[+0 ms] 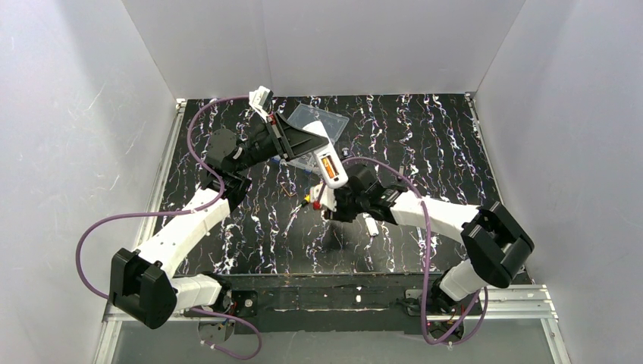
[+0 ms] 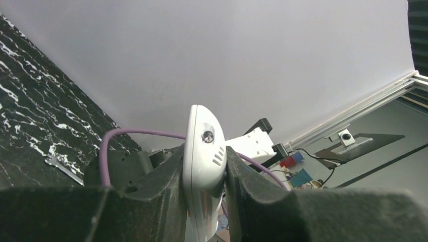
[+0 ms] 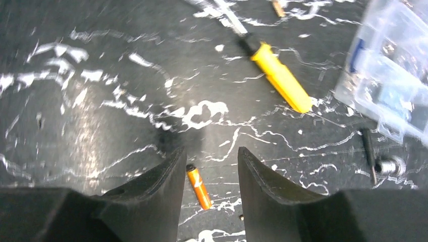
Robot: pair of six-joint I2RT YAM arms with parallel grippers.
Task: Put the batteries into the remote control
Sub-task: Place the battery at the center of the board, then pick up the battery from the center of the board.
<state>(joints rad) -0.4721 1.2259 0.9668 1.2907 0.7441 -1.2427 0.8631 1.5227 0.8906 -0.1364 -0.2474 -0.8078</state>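
Picking up the loose battery [image 3: 198, 187] looks like the step in hand. It lies flat on the table [image 3: 101, 75], between and below the right gripper [image 3: 209, 156], closer to the left-hand finger in that wrist view. The jaws stand apart and grasp nothing; whether a finger touches the battery I cannot tell.

To do it well, the right gripper should shift a little so the battery sits midway between the fingers. It should then turn the wrist until the pads face the battery's long sides, since it lies at a slant to them. Come down until the tips nearly meet the table and close gently: a round, slim thing like this probably rolls or squirts out under a skewed pinch.

The left gripper [image 2: 204, 174] is clenched on the remote [image 2: 203, 146], holding it off the table, just beside the right arm in the overhead view. Its open back faces up there, and an orange cell [image 1: 329, 164] seems already seated. That grip should hold steady so the empty slot stays reachable.

The screwdriver [image 3: 280, 75] and clear box [image 3: 393, 60] lie well apart from the battery and need no attention.
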